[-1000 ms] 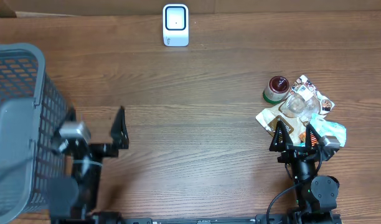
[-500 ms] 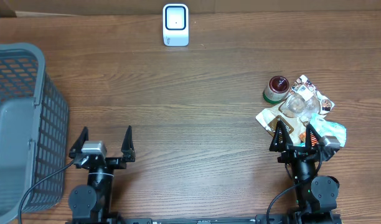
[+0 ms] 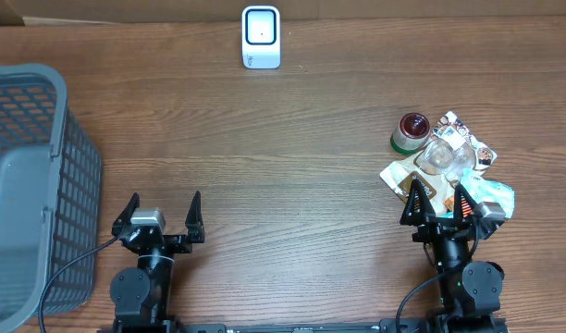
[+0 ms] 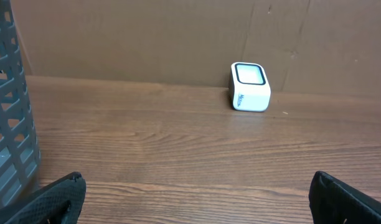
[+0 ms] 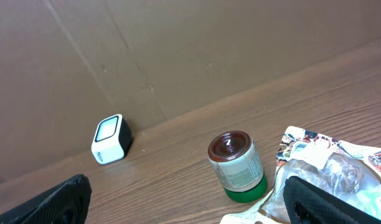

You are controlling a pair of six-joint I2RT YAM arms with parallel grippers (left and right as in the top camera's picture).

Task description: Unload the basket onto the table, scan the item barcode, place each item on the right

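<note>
Overhead, the two arms are sitting at the near edge of the bench (image 3: 292,139), the left claw (image 3: 165,200) and the right claw (image 3: 436,190) both standing spread wide and gripping nothing. The right claw's tips are overlapping the near edge of a heap of crinkled packets (image 3: 482,194). A jar (image 3: 411,132) with a dark red lid is sitting at the heap's far left corner, touching it. A grey mesh basket (image 3: 24,185) is standing at the left, apart from the left claw. The white scanner (image 3: 261,37) is waiting at the far edge, well apart from the items. The left wrist view is showing only the basket's wall, bare wood and the scanner, with none of the items. The right wrist view is catching the jar's green base and label, which the overhead is showing only in part, and both wrist views are showing a cardboard wall (image 4: 147,43) behind the scanner. A second ago the left arm was held higher with its claw beside the basket; now it is facing straight ahead. The right arm is sitting unchanged. Counting: two claws, one basket, one scanner, one jar and one heap whose packets I cannot count.
</note>
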